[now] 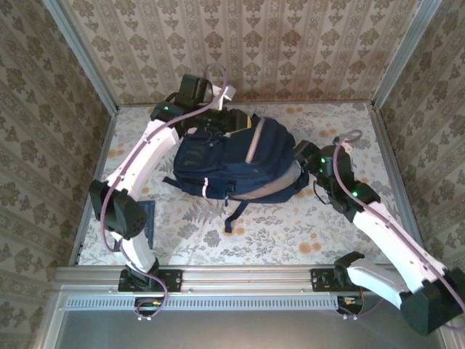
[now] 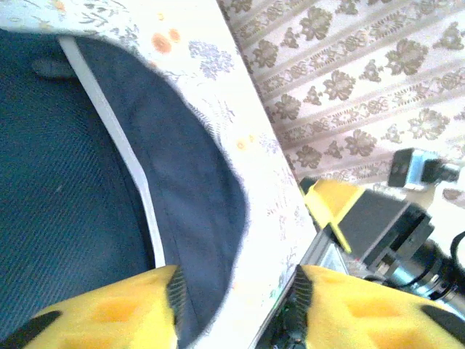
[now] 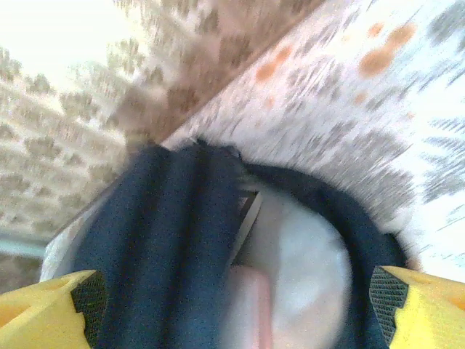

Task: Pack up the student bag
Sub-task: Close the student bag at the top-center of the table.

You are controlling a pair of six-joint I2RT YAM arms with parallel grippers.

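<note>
Closest to the left wrist camera, the left gripper (image 2: 236,313) is seen with its yellow fingers (image 2: 109,316) spread apart, and nothing is pinched. Navy fabric of the student bag (image 2: 73,189) is found between the jaws, against the finger on the left of that picture, and its white stripe (image 2: 120,145) is seen running away from that pad. A strip of floral tablecloth (image 2: 251,182) is left bare between the bag's rounded edge and the other finger, and the patterned wall (image 2: 349,87) is seen beyond the jaws. In the blurred right wrist view, the right gripper (image 3: 236,305) is held wide open, one finger at each lower corner. The gap between the jaws is taken up by the bag's navy fabric, a pale grey panel (image 3: 305,276) and a pinkish strip (image 3: 251,309), but contact with the pads cannot be told. The tablecloth and the wall are seen further out. From the top camera, a flat dark blue book (image 1: 145,222) is seen well apart from the left jaws, on their near side and partly hidden under the left arm. The bag is seen lying on the middle of the table, with the left jaws at its far left edge and the right jaws just beside its right end.
</note>
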